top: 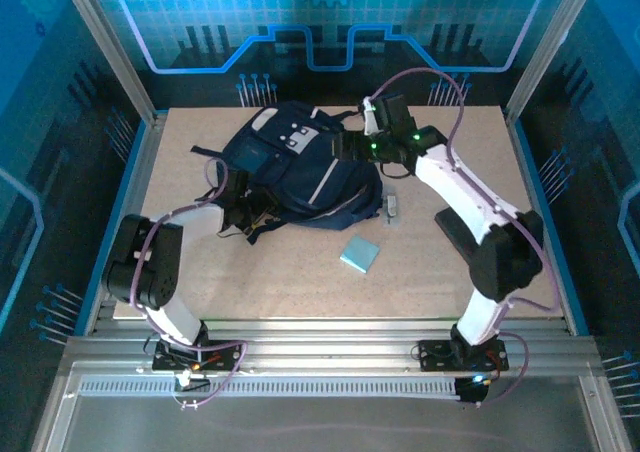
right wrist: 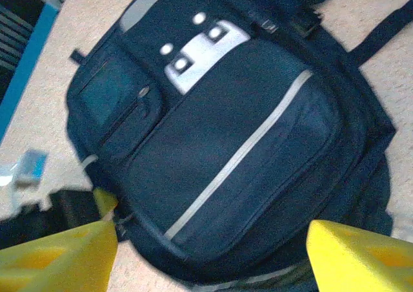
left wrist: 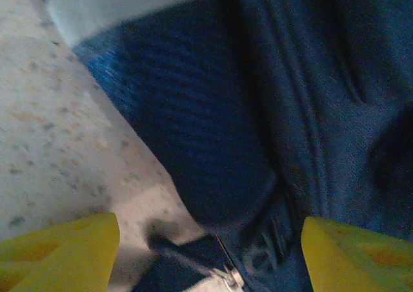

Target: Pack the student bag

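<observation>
Yellow left fingers (left wrist: 64,253) are seen set wide apart at the two lower corners of the left wrist frame. Navy fabric and a zip pull of the student bag (left wrist: 258,111) lie between them, and nothing is clamped. In the top view, a light blue pad (top: 359,255) is seen on the bare table (top: 300,292) at lower centre, apart from the bag. A small grey object (top: 392,207) is seen just beside the bag's right edge. The student bag (top: 300,172) is laid front up on the table at upper centre, with its pale patch and stripe showing. Its pockets appear zipped, and what is held inside cannot be told. The right fingers (right wrist: 58,253), also yellow, are held wide apart above the bag's front (right wrist: 245,143), clamped on nothing.
</observation>
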Tool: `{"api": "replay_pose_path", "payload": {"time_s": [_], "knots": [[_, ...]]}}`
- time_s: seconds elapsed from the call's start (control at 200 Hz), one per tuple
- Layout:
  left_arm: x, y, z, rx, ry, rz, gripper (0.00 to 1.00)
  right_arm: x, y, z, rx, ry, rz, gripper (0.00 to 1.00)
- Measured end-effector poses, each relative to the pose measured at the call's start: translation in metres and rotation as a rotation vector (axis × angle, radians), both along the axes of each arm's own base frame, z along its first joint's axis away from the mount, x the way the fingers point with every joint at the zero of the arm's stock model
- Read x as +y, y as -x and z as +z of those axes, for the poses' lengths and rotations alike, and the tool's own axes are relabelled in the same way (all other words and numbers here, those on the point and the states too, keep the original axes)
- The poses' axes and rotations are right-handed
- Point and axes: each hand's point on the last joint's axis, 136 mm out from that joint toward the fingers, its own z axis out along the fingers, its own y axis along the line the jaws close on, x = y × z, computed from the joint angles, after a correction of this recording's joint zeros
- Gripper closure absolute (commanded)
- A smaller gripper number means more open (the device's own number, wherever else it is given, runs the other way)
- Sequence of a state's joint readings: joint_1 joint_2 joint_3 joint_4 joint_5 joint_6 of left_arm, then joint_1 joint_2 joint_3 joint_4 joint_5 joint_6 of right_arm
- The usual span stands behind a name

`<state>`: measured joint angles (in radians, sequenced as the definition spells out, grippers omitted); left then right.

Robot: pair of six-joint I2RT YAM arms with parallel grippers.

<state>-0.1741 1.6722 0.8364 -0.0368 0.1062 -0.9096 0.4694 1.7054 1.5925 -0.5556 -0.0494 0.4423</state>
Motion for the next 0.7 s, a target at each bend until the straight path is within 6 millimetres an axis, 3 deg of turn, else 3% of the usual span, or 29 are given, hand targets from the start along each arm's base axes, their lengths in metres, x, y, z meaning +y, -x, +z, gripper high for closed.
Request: {"api": "replay_pose_path", "payload": {"time_s": [0.055,0.155,0.26,0.355,0.51,0.695], "knots": [[0.004,-0.003,-0.006,0.007,-0.004,0.026,0.34,0.008,0.023,-0.005,0.016,-0.006,0.025,0.22],[0.008,-0.005,-0.009,0.011,-0.007,0.059,0.58,0.023,0.053,-0.027,0.067,-0.015,0.053,0.23],[0.012,-0.007,-0.015,0.027,0.000,0.093,0.80,0.038,0.077,-0.055,0.134,-0.020,0.067,0.25],[0.008,-0.023,-0.015,-0.021,0.019,0.099,1.00,0.051,0.095,-0.076,0.179,-0.033,0.076,0.30],[0.006,-0.036,-0.005,-0.085,0.044,0.106,1.00,0.091,0.116,-0.091,0.207,-0.080,0.123,0.36],[-0.003,-0.032,0.003,-0.103,0.078,0.116,1.00,0.129,0.120,-0.115,0.250,-0.126,0.125,0.40]]}}
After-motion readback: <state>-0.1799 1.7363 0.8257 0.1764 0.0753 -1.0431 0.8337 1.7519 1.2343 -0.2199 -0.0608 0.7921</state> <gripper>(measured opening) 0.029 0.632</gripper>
